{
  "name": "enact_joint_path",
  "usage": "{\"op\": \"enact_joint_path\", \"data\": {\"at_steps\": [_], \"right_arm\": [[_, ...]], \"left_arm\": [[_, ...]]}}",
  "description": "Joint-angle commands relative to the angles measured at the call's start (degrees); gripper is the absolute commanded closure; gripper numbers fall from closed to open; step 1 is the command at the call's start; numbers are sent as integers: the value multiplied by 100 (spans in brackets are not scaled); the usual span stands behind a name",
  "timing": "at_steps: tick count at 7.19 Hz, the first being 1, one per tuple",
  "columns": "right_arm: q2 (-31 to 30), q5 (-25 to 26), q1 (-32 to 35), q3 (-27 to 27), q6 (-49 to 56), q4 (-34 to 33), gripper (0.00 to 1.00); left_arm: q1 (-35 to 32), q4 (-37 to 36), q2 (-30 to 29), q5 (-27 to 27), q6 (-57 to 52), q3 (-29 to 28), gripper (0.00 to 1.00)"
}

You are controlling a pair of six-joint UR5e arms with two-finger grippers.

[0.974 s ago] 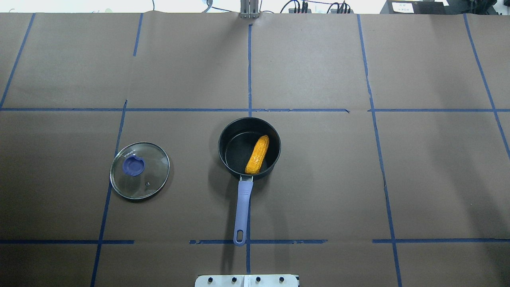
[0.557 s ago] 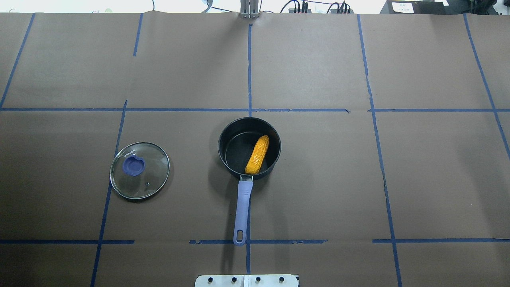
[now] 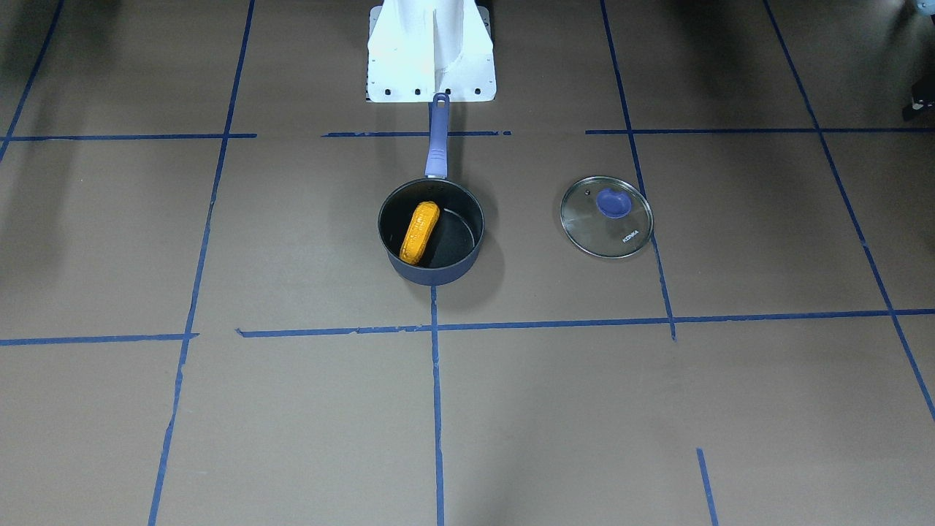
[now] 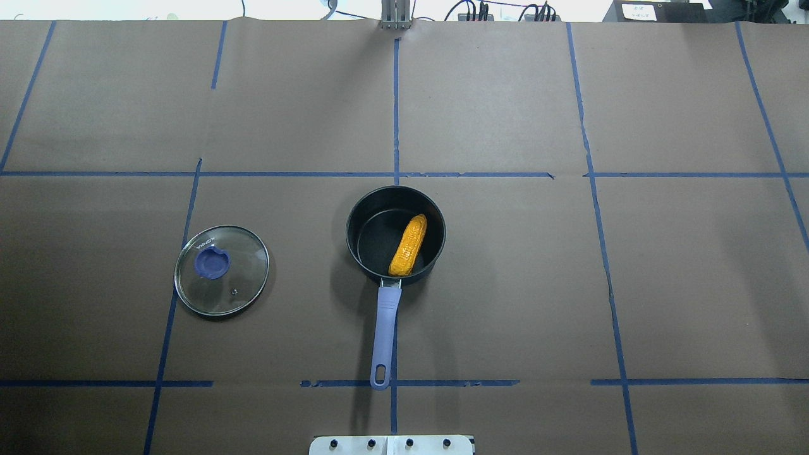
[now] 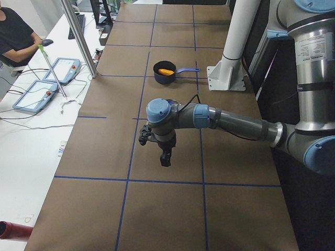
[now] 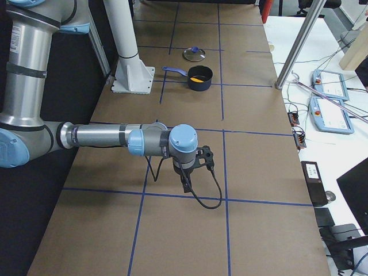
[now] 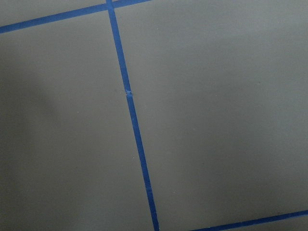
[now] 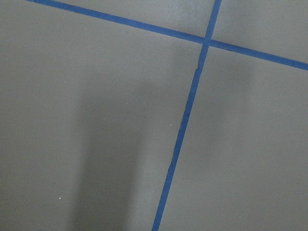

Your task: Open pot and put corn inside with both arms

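Note:
The pot (image 4: 373, 237) stands open at the table's middle, its purple-blue handle (image 4: 384, 328) pointing toward the robot base. The corn (image 4: 408, 244) lies inside the pot, leaning on its right wall; it also shows in the front-facing view (image 3: 420, 232). My left gripper (image 5: 157, 150) shows in the exterior left view and, in small part, at the front-facing view's right edge, hanging above bare table far from the pot. My right gripper (image 6: 194, 168) shows only in the exterior right view, also far from the pot. I cannot tell whether either is open or shut.
The round glass lid (image 4: 222, 270) with a purple knob lies flat on the table to the pot's left, apart from it. The white robot base plate (image 4: 392, 445) sits at the near edge. Blue tape lines cross the brown table cover.

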State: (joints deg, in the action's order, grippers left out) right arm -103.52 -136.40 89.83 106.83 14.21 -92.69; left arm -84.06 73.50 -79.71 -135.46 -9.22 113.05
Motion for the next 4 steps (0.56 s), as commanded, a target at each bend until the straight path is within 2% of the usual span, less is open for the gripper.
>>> {"op": "enact_joint_path", "data": {"at_steps": [1, 4], "right_arm": [[7, 79, -19, -39, -15, 14, 0], [34, 44, -19, -22, -24, 14, 0]], "left_arm": [[-5, 15, -27, -244, 52, 33, 0], [-5, 41, 35, -226, 35, 104, 0]]}}
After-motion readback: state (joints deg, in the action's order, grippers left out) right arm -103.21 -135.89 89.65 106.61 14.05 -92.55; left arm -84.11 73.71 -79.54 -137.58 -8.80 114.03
